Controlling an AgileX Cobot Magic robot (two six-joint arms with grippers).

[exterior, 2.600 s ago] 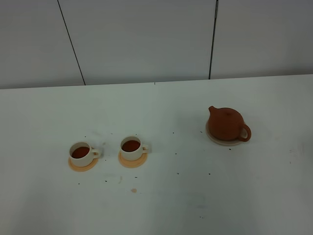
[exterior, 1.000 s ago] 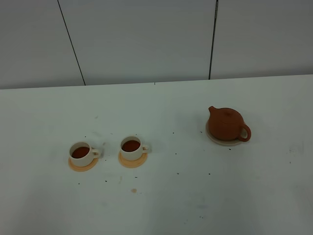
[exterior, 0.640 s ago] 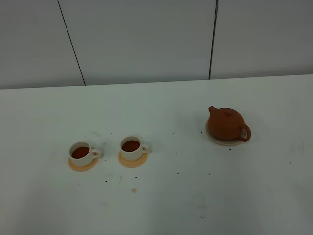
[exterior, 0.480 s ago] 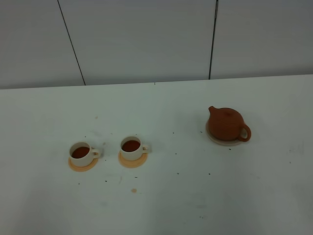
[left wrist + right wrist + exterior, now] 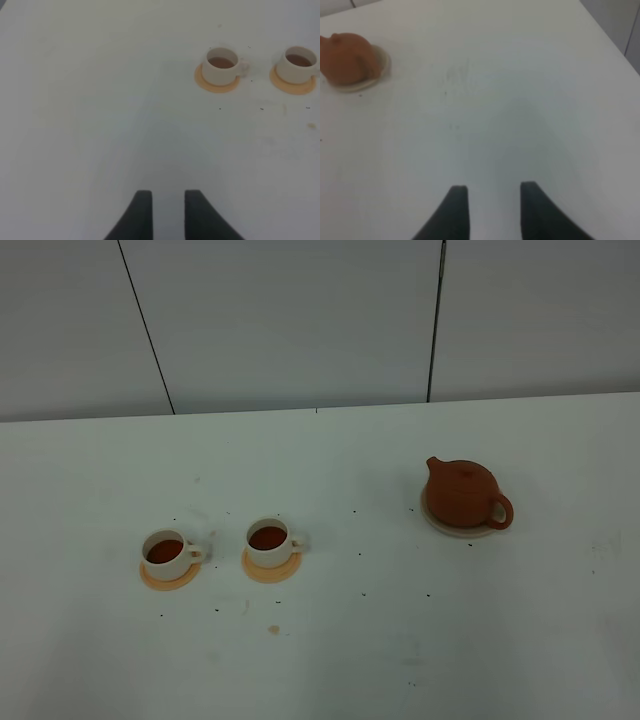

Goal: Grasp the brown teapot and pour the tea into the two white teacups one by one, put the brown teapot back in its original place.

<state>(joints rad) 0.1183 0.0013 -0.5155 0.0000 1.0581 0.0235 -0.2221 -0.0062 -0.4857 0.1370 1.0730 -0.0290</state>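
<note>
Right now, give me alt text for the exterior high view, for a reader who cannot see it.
A squat reddish-brown clay teapot sits on a pale beige disc at right; at left, two small white cups of dark tea stand on orange coasters on a white table.

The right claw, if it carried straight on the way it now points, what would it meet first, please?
Probably nothing: ahead of the right claw the right wrist view shows only bare table. The brown teapot sits well off to one side, though depth is unclear.

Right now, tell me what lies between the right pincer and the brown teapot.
Only bare white table, faintly scuffed, lies between the right pincer and the brown teapot on its beige disc; the right wrist view shows it.
</note>
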